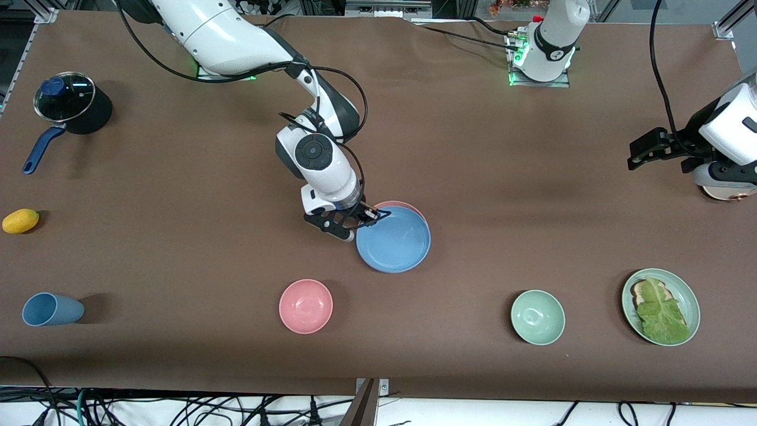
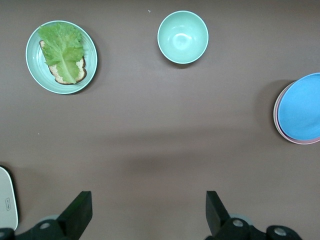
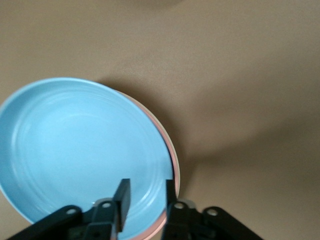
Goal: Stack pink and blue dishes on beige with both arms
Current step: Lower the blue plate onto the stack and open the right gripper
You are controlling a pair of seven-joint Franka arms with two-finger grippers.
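The sky-blue plate (image 1: 395,242) lies on the pale pink plate (image 1: 408,206) in the middle of the table, shifted toward the front camera so that a pink crescent shows. My right gripper (image 1: 369,218) is at the blue plate's rim, opening, with one finger inside and one outside (image 3: 146,187). Only the pink plate's edge (image 3: 173,162) shows under the blue plate (image 3: 75,150). A cream-beige round edge (image 1: 726,193) peeks from under my left arm; I cannot tell whether it is the beige plate. My left gripper (image 1: 641,151) waits open over bare table (image 2: 148,195).
A pink bowl (image 1: 306,306), a mint bowl (image 1: 537,317) and a mint plate with lettuce (image 1: 660,306) stand nearer the front camera. A blue tumbler (image 1: 50,309), a lemon (image 1: 20,220) and a lidded pot (image 1: 72,103) are at the right arm's end.
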